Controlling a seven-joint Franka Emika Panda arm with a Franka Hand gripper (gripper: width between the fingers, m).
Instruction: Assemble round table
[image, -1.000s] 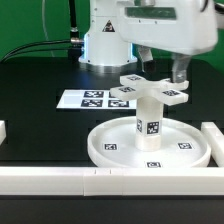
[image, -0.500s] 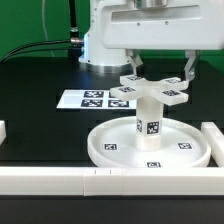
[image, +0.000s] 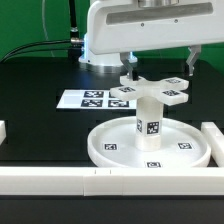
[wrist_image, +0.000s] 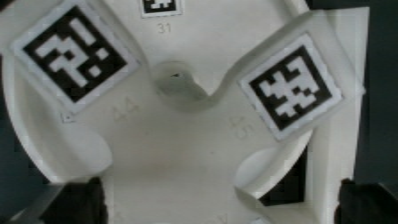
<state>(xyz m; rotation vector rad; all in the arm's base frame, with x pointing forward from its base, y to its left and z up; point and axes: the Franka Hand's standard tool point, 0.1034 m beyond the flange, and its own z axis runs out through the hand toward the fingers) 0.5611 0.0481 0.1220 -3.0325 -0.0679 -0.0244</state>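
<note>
The white plastic round rimmed disc (image: 150, 146) lay on the black table (image: 45, 125), the short white cylinder post (image: 149, 122) upright in it, the white cross-shaped four-arm piece (image: 149, 89) on top. The end effector (image: 158, 65) hung released above, holding nothing; assembly looked nearly finished.

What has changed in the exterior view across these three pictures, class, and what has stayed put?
The gripper has turned in place above the cross-shaped piece, fingers spread, holding nothing. The cross-shaped piece, the post, the round disc and the marker board stayed where they were.
</note>
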